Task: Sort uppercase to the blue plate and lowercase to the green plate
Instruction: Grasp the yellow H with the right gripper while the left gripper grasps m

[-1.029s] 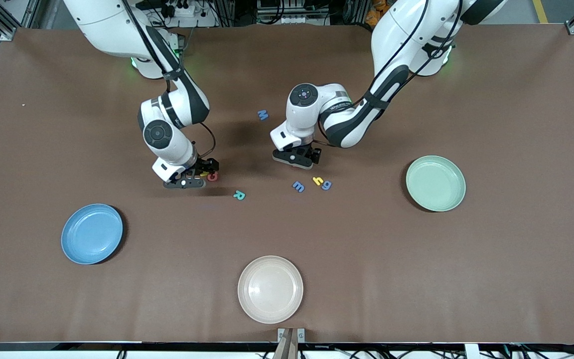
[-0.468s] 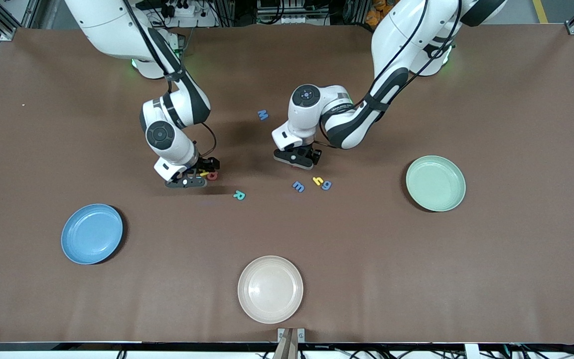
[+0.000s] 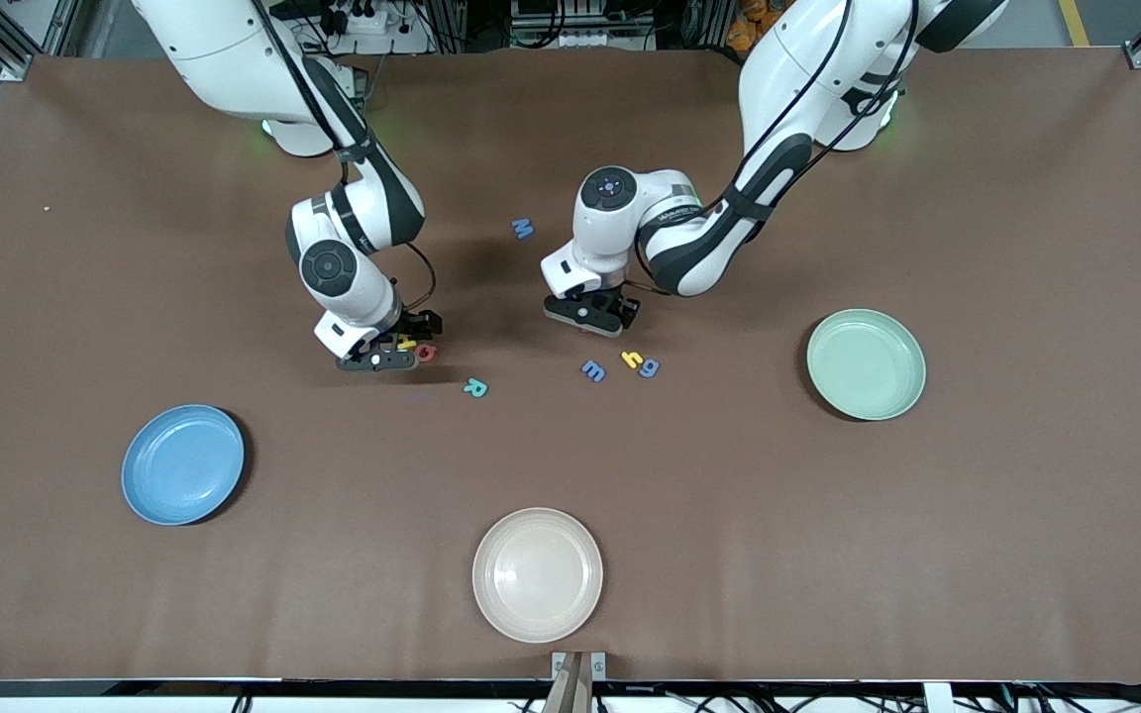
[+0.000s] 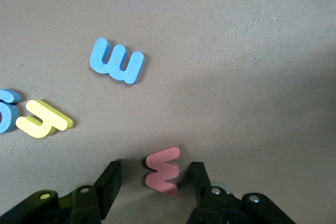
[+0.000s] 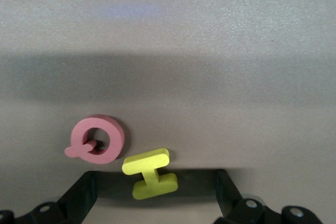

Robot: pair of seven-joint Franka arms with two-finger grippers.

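Red foam w (image 4: 163,171): flat on the worktop, between the fingers of the left end effector (image 4: 153,183), which stand apart on either side, one touching or nearly so, the other clear. Not yet pinched.
Risk: uneven contact may shove or spin the thin piece out of the gap.

Yellow H (image 5: 150,173): flat between the widely spread fingers of the right end effector (image 5: 156,192), touching neither.
Red Q (image 5: 97,139): just beside the H, near one finger.
Risk: closing could catch or nudge the Q.

Blue m (image 4: 116,61), yellow h (image 4: 43,121), blue g (image 4: 6,113): ahead of the left end effector.

Blue plate (image 3: 183,463), green plate (image 3: 866,363): both empty, well apart from either end effector.
Risk: a weak pinch may drop a letter in transit.
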